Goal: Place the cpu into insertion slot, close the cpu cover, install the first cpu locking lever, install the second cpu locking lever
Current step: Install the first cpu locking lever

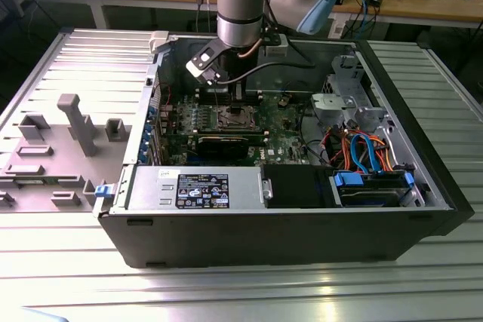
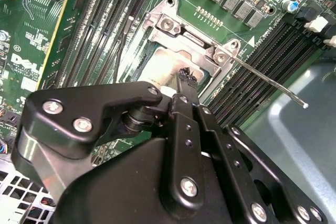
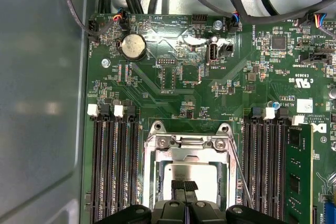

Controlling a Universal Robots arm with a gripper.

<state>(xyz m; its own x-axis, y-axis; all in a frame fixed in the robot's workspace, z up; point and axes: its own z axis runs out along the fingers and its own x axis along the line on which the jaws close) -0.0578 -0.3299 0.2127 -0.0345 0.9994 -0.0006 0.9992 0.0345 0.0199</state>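
We're down inside the computer case, and the gripper hangs right over the insertion slot on the green circuit board. Its fingertips are pinched together, narrow, with nothing between them. They sit on or just above the top of the cpu; we can't say whether they touch. The cpu lies in the slot, and the cpu cover appears to lie down around it.

Now the worry. One locking lever stands free, a thin rod angling out past the memory slots, so nothing we can see clamps that cover. Push down off-centre and the frame could tip or spring up. If the chip isn't sitting flush, that pressure goes straight into the pin field underneath. And the loose rod is near the fingers: a sideways drift could catch it and drag it across the board.
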